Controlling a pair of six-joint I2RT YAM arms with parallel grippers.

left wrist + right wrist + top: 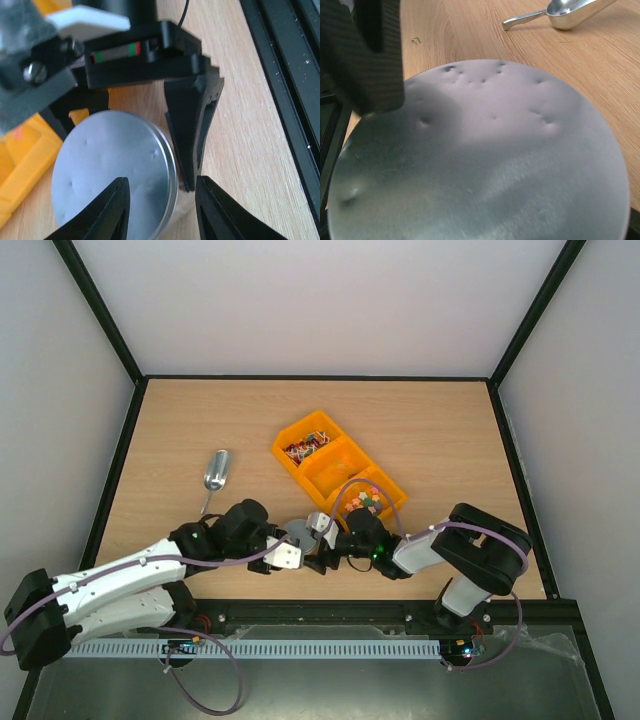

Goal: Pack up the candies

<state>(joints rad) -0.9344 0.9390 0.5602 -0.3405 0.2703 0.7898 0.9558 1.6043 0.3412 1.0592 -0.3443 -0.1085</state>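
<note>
The candies point(303, 448), tiny red and white wrapped sweets, lie in the far compartment of an orange tray point(336, 468). A round silver tin point(298, 532) sits between the two grippers near the front. My right gripper point(320, 532) grips it from the sides; its black fingers point(192, 135) show against the tin's rim point(172, 165). The tin's dented lid point(485, 160) fills the right wrist view and hides that gripper's fingers. My left gripper point(162, 210) is open, one finger over the lid and one outside the rim.
A metal scoop point(215, 472) lies on the wooden table left of the tray and shows in the right wrist view point(565, 12). The tray's near compartment holds pastel block-like pieces point(368, 500). A black rail point(285, 75) runs along the front edge.
</note>
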